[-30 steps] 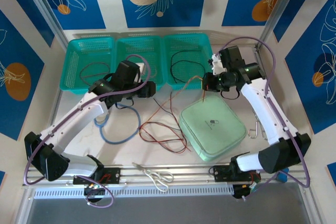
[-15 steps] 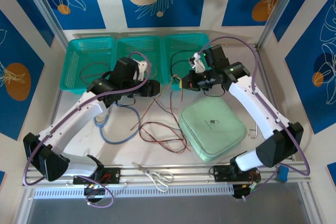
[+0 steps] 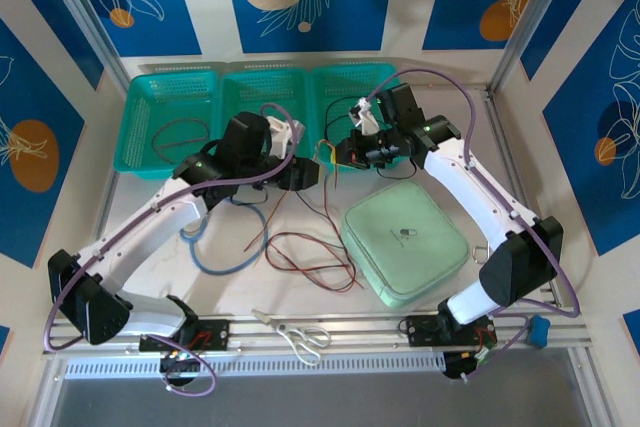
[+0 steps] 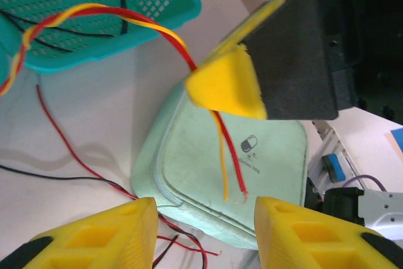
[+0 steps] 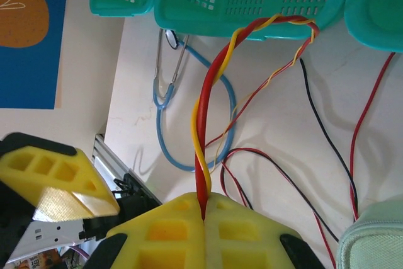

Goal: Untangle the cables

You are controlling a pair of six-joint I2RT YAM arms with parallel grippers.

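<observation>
The twisted red-and-yellow cable (image 5: 200,130) is lifted off the bench, pinched near one end between the pressed-together fingers of the right gripper (image 5: 204,231). From that pinch it arches up and away toward the front rim of the teal baskets (image 3: 350,75), where the twist loosens into thinner strands. Its short free ends hang below the right gripper's pads, over the pale green pouch (image 4: 189,174).

The left gripper (image 4: 204,228) is just beside this grip and faces it. Its fingers are spread with a clear gap between them and they hold nothing. In the left wrist view the dangling cable ends sit above that gap, not touching either finger.

Below both grippers the loose red and black cables (image 3: 305,242) lie looped on the white bench (image 3: 240,292), between the pouch on the right and the blue stethoscope (image 3: 215,252) on the left. One red strand runs right up against the pouch's edge. A black cable lies inside the right-hand basket and another thin cable lies in the left-hand one.

A pair of scissors (image 3: 300,333) rests at the near edge of the bench, well apart from the cables.
</observation>
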